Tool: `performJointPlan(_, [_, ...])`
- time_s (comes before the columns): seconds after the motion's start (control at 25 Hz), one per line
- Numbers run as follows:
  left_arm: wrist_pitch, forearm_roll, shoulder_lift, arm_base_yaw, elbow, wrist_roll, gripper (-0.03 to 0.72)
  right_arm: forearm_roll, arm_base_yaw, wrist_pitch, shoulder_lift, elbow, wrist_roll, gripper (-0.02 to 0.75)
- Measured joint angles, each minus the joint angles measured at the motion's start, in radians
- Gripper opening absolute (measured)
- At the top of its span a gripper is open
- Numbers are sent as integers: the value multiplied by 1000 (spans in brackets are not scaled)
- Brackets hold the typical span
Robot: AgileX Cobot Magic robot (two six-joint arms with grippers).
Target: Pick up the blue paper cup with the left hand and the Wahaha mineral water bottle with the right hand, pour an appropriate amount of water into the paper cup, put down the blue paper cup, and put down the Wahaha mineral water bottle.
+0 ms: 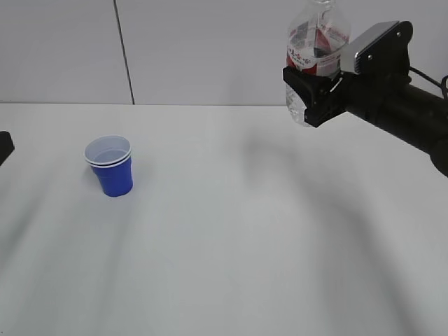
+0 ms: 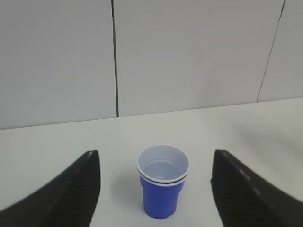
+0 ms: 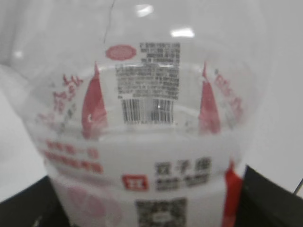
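Note:
The blue paper cup [image 1: 110, 165] stands upright on the white table at the left, with no water to be seen in its white inside. In the left wrist view the cup [image 2: 162, 187] stands between the two wide-apart black fingers of my left gripper [image 2: 155, 154], which is open and touches nothing. My right gripper [image 1: 315, 91] is shut on the Wahaha mineral water bottle [image 1: 318, 35] and holds it upright, high above the table at the far right. The bottle's red-and-white label [image 3: 147, 118] fills the right wrist view. Its mouth is cut off at the top edge of the exterior view.
The white table [image 1: 231, 231] meets a grey panelled wall [image 1: 210, 49] at the back. A small black part [image 1: 3, 147] shows at the left edge of the exterior view. Nothing else stands on the table.

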Motion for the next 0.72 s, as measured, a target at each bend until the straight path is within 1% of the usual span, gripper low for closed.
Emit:
performJointPlan(0.16, [177,-1,-134,0,-13,-56,552,2,0,0,0,0,0,484])
performJointPlan(0.28, [357,-1,-231,0,-60,-78,552,8,0,0,0,0,1,484])
performJointPlan(0.44, [680,2,-363,-2,-156,-84,552,12,0,0,0,0,27,484])
performJointPlan(0.52, [837,36,-424,-2,-213,-85,552,12,0,0,0,0,46,484])
performJointPlan(0.64, [1004,110,-497,-2,-267,-85,552,12,0,0,0,0,63,484])
performJointPlan(0.72, [1086,133,-545,-2,-290,-85,552,14,0,-2,0,0,68,484])
